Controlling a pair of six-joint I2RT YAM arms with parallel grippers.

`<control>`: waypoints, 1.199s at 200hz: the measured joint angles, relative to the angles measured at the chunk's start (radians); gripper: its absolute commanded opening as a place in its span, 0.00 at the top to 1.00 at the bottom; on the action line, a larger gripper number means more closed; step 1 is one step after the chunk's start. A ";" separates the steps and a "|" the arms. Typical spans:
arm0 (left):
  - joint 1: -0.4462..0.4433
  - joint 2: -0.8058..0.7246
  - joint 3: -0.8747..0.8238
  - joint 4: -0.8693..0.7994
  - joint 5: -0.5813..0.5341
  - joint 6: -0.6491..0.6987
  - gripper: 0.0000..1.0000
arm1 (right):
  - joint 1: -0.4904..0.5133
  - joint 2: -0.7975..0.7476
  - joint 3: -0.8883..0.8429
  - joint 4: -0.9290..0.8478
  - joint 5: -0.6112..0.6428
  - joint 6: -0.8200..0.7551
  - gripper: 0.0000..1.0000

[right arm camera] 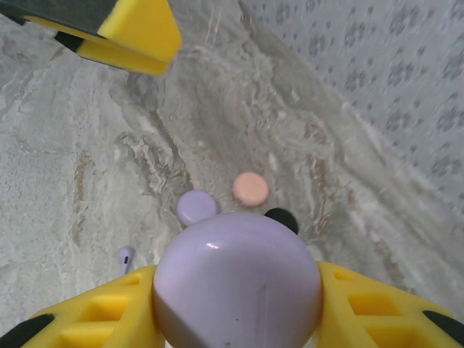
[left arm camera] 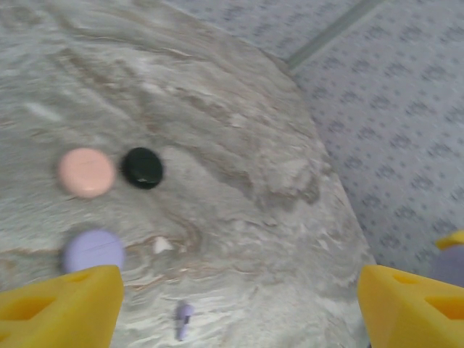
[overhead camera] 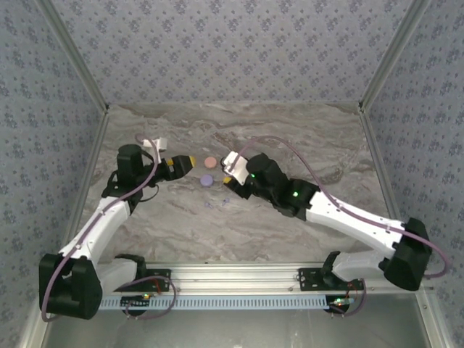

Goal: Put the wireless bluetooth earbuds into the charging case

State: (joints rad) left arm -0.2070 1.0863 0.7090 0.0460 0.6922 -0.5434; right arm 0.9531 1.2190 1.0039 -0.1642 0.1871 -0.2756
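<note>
Marbled surface carried everything. Right end effector was clamped on a glossy, rounded lavender charging case. Left end effector stood wide, nothing between its fingers. Beyond the case lay a lavender disc, a pink disc, and a black disc partly hidden by the case. Two small lavender stemmed earbuds lay on the surface ahead of the left end effector, near the lavender disc, unobstructed.
</note>
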 measured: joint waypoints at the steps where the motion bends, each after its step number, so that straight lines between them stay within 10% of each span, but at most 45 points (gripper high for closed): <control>1: -0.002 0.000 0.002 0.000 0.001 0.001 0.16 | 0.000 -0.003 -0.003 0.002 0.000 -0.003 0.57; 122: -0.306 0.021 0.148 0.113 0.082 0.027 0.23 | -0.013 -0.122 -0.046 0.112 -0.016 -0.171 0.58; 240: -0.374 0.121 0.225 0.055 0.083 0.095 0.51 | -0.012 -0.113 -0.046 0.109 -0.027 -0.171 0.57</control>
State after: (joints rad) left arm -0.5812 1.2068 0.9344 0.1013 0.7750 -0.4480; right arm 0.9409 1.1061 0.9581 -0.0551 0.1604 -0.4461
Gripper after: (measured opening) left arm 0.506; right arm 0.466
